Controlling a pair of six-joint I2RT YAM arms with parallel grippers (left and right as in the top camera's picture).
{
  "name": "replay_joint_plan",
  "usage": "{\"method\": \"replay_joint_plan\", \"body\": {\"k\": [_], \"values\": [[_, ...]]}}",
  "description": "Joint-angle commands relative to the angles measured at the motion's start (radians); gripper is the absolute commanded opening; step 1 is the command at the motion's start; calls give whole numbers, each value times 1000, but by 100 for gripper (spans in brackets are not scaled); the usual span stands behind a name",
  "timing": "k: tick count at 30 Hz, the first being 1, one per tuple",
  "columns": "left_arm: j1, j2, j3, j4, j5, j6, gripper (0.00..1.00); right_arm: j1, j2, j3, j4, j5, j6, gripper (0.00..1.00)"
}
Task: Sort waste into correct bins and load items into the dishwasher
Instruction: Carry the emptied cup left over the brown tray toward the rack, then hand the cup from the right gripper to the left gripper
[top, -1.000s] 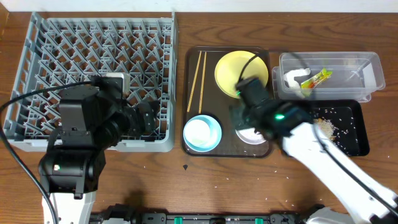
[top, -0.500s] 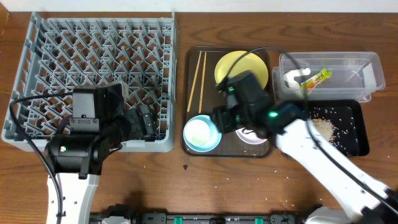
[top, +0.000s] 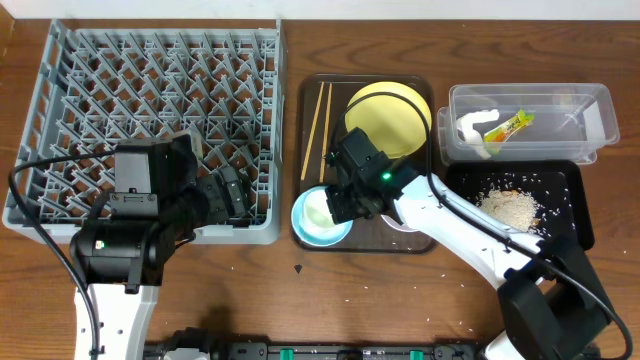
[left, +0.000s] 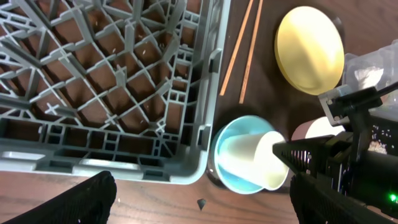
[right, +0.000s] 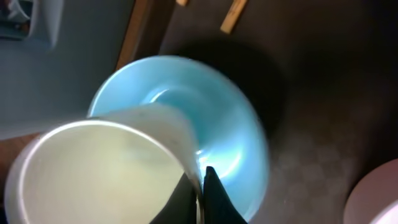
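My right gripper (right: 200, 186) is shut on the rim of the small white cup (right: 93, 168), one finger inside and one outside. The cup (left: 252, 160) lies tilted over the light blue bowl (left: 233, 177) on the brown tray. In the overhead view the right gripper (top: 335, 200) covers part of the cup (top: 318, 208). My left gripper (left: 208, 202) hangs open over the grey dish rack (top: 150, 100), holding nothing. The yellow plate (top: 390, 118) and two chopsticks (top: 318, 130) lie further back on the tray. The white bowl (right: 379, 193) is mostly hidden under my right arm.
The clear tub (top: 560, 110) at the back right holds the wrapper (top: 508, 126) and the tissue (top: 470, 125). In front of it the black tray (top: 565, 225) carries the food scraps (top: 510, 208). The brown serving tray (top: 430, 243) sits between rack and bins.
My right gripper has swung left from over the white bowl to the blue bowl and shut on the cup's rim. The left arm shifted slightly and stays open.
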Motion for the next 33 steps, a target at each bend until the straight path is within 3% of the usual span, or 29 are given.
{"method": "replay_joint_plan", "body": {"k": [1,7,15,20,27,33], "values": [[0,-6,21,27,38,-22,91,-32,-73,5,-6,0,-3,1],[23,-6,21,164,370,-22,91,-177,-264,6,-15,-92,-45,1],[59,56,21,351,916,-26,90,-374,-404,6,86,-748,-258,1],[59,99,21,361,1092,-26,90,-371,-401,6,245,-1075,-270,1],[58,103,21,384,1285,-25,90,-364,-399,6,359,-1069,-201,1],[42,100,21,381,1291,-25,88,-361,-398,6,450,-1046,-138,1]]}}
